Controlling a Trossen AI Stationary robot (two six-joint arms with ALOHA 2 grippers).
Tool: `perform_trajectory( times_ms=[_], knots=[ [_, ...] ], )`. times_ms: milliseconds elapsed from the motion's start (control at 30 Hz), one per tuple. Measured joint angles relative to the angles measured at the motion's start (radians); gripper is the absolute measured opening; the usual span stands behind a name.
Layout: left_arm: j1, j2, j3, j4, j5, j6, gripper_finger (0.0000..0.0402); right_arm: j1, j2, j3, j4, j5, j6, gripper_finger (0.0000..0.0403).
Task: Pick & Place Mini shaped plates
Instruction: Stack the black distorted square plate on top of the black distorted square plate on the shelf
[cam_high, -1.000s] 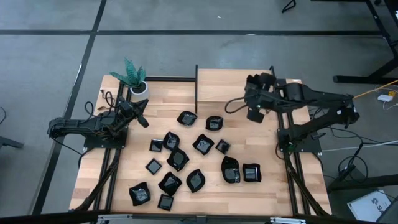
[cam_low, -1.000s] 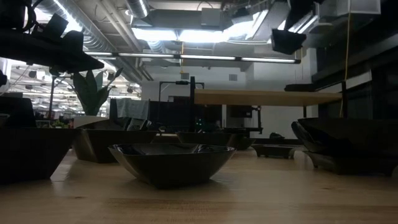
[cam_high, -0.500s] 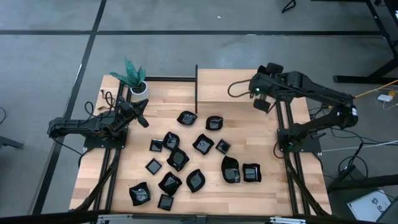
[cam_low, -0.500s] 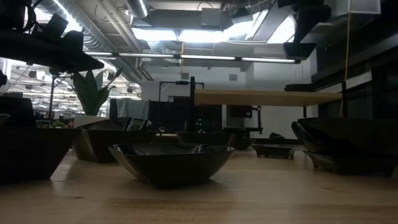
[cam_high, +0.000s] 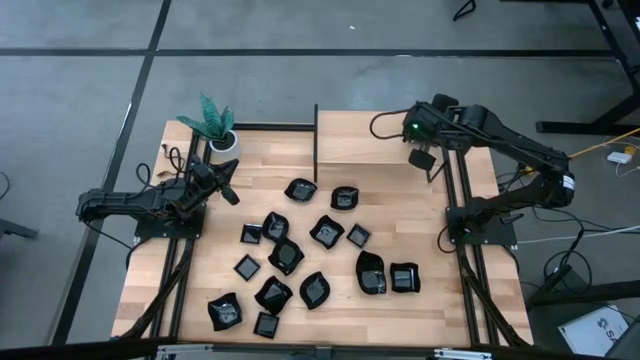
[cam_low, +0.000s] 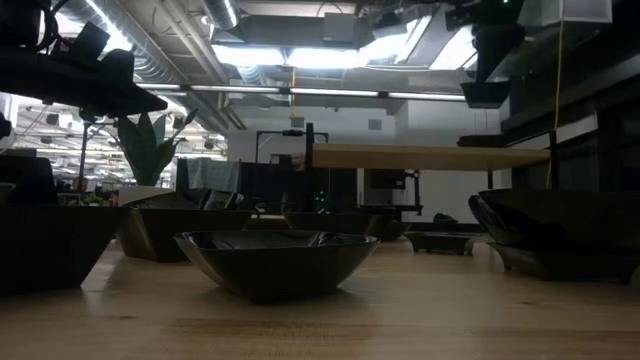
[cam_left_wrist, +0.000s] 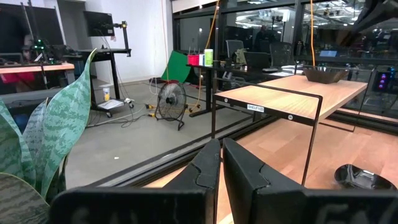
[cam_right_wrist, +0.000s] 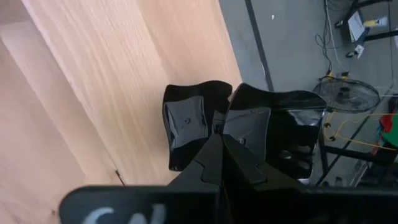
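Wooden shelf (cam_high: 360, 135) at 1 o'clock now reached after swinging outward, right gripper (cam_high: 425, 160) pinching a mini shaped plate (cam_right_wrist: 255, 121) by its rim, ready for placing; left gripper (cam_high: 228, 185) at 9 o'clock pressed together

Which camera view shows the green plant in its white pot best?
The high view: the green plant and its white pot show whole from above. The left wrist view shows only a few leaves close up, the low view shows dark leaves behind the dishes, and the right wrist view shows nothing of it.
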Motion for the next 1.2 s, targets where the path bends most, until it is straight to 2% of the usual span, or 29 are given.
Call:
perform_trajectory(
  times_ms=[367, 800, 1200],
  knots=[
    [0.000, 0.000, 0.000, 0.000, 0.000, 0.000, 0.0015, -0.069, 0.000, -0.115, 0.142, -0.080, -0.110, 0.0005],
    [0.000, 0.000, 0.000, 0.000, 0.000, 0.000, 0.0015, -0.134, 0.000, -0.218, 0.188, -0.114, -0.155, 0.0006],
    [0.000, 0.000, 0.000, 0.000, 0.000, 0.000, 0.0015, -0.136, 0.000, -0.223, 0.235, -0.114, -0.138, 0.0006]
  ],
)
